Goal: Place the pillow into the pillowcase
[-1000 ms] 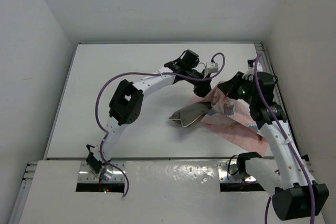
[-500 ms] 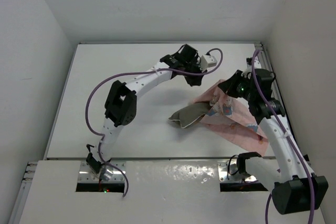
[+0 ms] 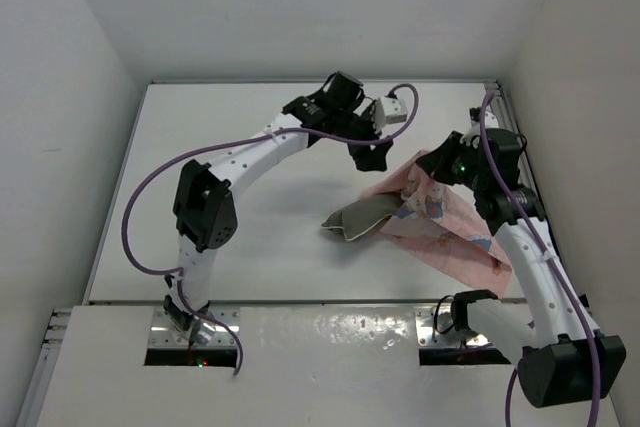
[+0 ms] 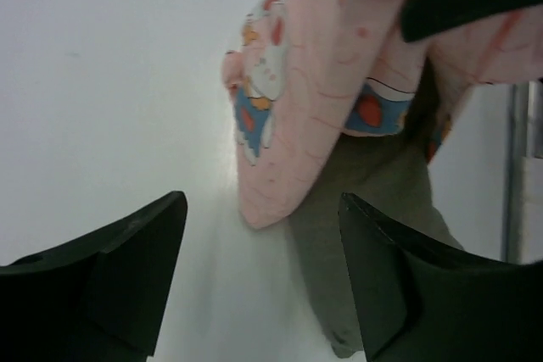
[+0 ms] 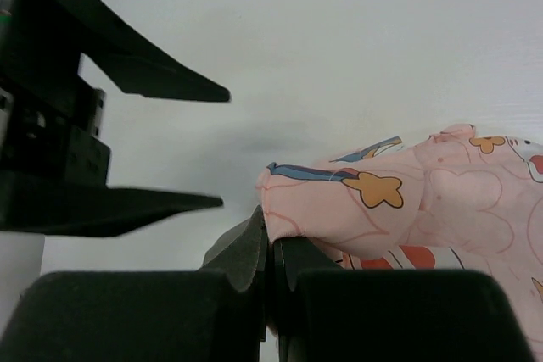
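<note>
Pillowcase (image 5: 407,201) edge between right fingers (image 5: 242,253)

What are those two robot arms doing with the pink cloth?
They are trying to get a pillow into a pillowcase. The right gripper is shut on an edge of the pink pillowcase and holds it up off the table. The left gripper is open and empty, hanging just beside the cloth. The pillow is only partly covered; one end pokes out on the left.
</note>
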Robot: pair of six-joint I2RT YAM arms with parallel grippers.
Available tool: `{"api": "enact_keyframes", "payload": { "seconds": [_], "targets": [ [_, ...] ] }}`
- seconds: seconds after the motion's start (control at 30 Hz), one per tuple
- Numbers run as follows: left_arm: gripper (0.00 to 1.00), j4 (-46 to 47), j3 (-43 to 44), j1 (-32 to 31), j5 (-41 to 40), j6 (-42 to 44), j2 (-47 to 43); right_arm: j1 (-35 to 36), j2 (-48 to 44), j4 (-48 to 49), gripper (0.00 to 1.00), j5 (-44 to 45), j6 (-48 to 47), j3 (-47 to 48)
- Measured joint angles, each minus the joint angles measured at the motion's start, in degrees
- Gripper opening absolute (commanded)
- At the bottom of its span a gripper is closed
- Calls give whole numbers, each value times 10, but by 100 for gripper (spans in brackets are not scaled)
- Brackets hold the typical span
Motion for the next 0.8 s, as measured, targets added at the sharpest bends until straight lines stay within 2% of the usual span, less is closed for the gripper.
{"api": "enact_keyframes", "payload": {
  "seconds": [0.17, 0.3, 0.4, 0.43, 0.47, 0.63, 0.7, 0.8],
  "targets": [
    [81, 18, -49, -15, 99, 4, 20, 0, -6, -8, 0, 0, -1, 0],
    [81, 48, -59, -26, 177, -7, 63, 0, -7, -12, 0, 2, -1, 0],
    [45, 84, -61, -32, 193, -50, 96, 0, -9, -16, 0, 5, -1, 0],
    [11, 91, -52, -33, 193, -65, 113, 0, -10, -18, 0, 5, -1, 0],
    [0, 95, -40, -33, 190, -81, 131, 0, -11, -20, 0, 6, -1, 0],
    [0, 87, 5, -33, 174, -100, 177, 0, -12, -41, 0, 9, -2, -1],
    [0, 64, 11, -32, 139, -84, 170, 0, -12, -41, 0, 10, -2, -1],
    [0, 5, 50, -33, 29, -50, 161, 0, -9, -39, 0, 10, -2, -1]
  ]
}}
